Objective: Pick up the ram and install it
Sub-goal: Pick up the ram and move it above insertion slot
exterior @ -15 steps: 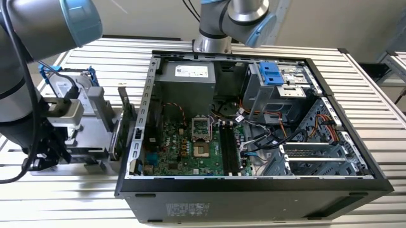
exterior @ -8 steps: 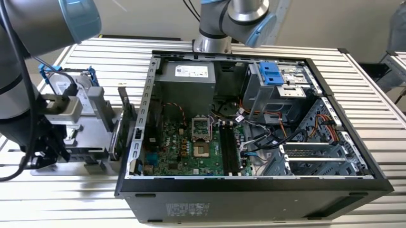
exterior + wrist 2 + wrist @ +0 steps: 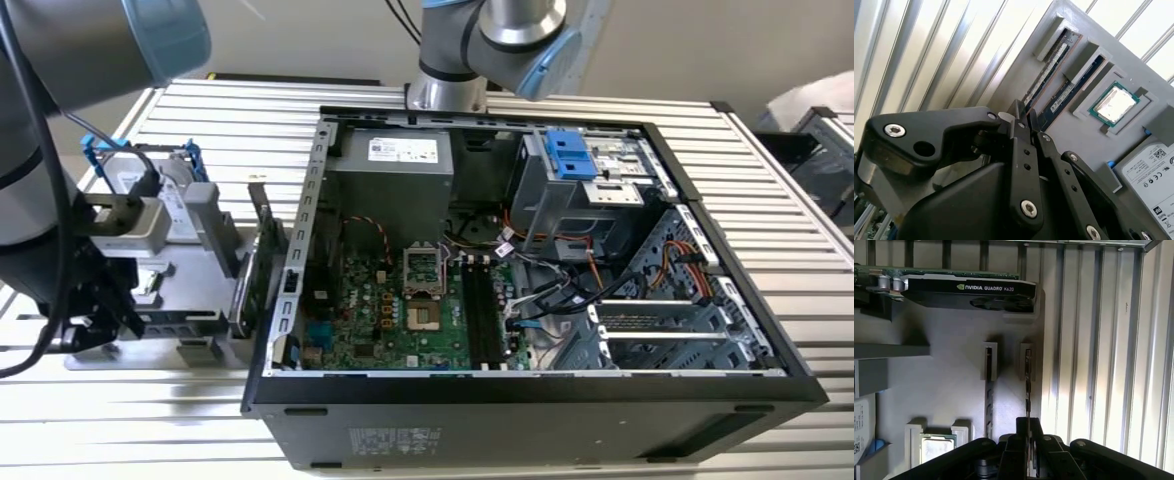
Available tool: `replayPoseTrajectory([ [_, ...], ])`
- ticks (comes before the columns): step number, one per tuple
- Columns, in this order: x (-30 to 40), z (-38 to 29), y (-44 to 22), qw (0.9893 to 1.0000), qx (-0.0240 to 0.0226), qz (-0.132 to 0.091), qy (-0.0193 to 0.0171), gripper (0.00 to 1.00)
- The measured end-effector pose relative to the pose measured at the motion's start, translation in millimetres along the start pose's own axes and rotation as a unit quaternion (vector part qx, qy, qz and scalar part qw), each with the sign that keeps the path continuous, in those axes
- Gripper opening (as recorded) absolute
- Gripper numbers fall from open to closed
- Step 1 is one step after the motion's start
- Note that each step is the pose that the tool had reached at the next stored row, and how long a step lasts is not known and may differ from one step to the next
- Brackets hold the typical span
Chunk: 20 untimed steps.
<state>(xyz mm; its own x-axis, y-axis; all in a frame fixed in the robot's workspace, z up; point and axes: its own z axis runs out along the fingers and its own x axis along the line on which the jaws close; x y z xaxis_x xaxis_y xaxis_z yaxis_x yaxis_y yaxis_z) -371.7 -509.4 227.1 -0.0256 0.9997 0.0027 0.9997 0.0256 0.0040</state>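
Arm [image 3: 80, 40] fills upper left of the exterior view and hangs down the left edge, with base [image 3: 447, 92] at top centre. Gripper [image 3: 1028, 426] points down, fingers [image 3: 1037, 432] pinched close on the ram [image 3: 1027, 385] in both wrist views.

Exterior view: high, angled down into open computer case [image 3: 534, 425]. Both wrist views: close over grey parts holder [image 3: 1089, 55] [image 3: 954, 385].

Ram [image 3: 1027, 382] in a tray [image 3: 187, 285] slot; tray on the exterior view's left of the case [image 3: 534, 420]
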Motion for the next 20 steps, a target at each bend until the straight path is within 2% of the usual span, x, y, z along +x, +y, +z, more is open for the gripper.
replayPoseTrajectory([
  [16, 0.0, -5.6, 0.0, 1.0000, 0.0000, 0.000, -0.0001, 0.00],
  [20, 0.0, -8.7, 0.0, 1.0000, 0.0001, 0.000, -0.0004, 0.00],
])
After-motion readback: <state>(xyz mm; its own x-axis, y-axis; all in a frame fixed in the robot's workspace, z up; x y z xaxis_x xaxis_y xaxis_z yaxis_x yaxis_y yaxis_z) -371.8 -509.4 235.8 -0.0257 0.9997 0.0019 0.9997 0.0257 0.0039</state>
